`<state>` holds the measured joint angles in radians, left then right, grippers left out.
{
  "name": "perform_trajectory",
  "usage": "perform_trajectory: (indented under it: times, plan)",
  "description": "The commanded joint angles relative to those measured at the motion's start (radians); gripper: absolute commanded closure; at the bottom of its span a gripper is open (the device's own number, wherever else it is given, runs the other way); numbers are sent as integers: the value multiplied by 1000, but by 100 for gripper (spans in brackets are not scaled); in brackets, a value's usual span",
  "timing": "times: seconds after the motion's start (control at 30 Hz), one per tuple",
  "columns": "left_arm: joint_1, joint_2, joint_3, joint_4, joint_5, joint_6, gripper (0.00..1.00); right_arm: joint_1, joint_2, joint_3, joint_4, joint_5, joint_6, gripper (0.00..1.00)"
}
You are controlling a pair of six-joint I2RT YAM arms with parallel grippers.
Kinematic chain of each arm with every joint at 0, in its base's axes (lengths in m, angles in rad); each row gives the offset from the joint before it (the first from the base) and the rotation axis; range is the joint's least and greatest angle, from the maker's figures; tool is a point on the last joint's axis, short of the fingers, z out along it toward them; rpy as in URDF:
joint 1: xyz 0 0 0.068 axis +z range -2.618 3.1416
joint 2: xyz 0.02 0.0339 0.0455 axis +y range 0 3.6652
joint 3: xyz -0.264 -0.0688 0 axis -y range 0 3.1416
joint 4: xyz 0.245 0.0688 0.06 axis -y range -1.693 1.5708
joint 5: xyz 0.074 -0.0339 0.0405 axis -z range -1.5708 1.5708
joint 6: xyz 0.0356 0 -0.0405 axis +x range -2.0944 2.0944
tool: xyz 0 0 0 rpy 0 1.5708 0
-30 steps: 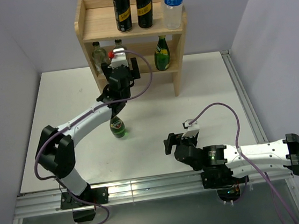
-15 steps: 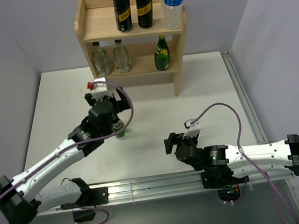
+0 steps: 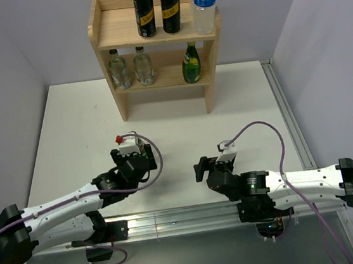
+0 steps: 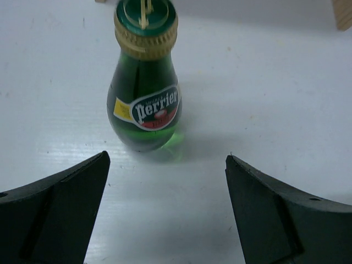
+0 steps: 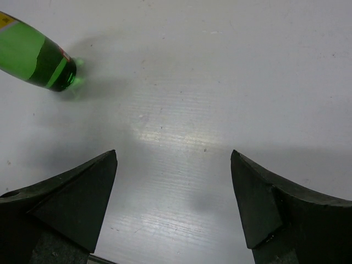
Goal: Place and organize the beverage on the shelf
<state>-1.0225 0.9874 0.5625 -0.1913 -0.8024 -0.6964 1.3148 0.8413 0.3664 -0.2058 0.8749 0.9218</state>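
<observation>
The pale wooden shelf (image 3: 95,28) stands at the back of the table. Its upper board holds two black cans (image 3: 144,9) and a water bottle (image 3: 205,4). Its lower board holds two clear bottles (image 3: 117,68) and a green bottle (image 3: 190,62). A small green Perrier bottle (image 4: 146,82) stands upright on the table just beyond my left gripper (image 4: 168,157), which is open and empty. In the top view that gripper (image 3: 139,162) hides the bottle. My right gripper (image 3: 200,169) is open and empty, with the Perrier's base (image 5: 41,58) far to its left.
A metal rail (image 3: 290,125) runs along the table's right edge. Purple-grey walls close in the back and both sides. The right arm lies low along the near edge.
My left arm has pulled back from the shelf's lower board toward the near edge and dropped low, stopping just behind the Perrier bottle. The right arm has not moved.
</observation>
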Motion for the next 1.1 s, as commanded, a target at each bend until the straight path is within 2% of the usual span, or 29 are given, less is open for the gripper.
perform_trajectory:
  times: [0.0,0.17,0.37,0.6,0.93,1.07]
  plan:
    - [-40,49,-38,105,-90,-80,7,-5,-22,13,-18,41,31,9]
    - [-44,108,-117,352,-142,-23,6,-5,-45,2,-30,41,45,9]
    - [-25,263,-139,492,-170,31,7,-5,-45,-10,-29,41,52,9]
    - [84,368,-168,699,-113,110,9,-5,-22,-9,-20,32,49,9]
    - [176,539,-112,813,-43,155,22,-5,-25,-14,-23,26,48,9]
    - [183,580,-101,837,-50,161,32,-5,-21,-14,-18,24,43,9]
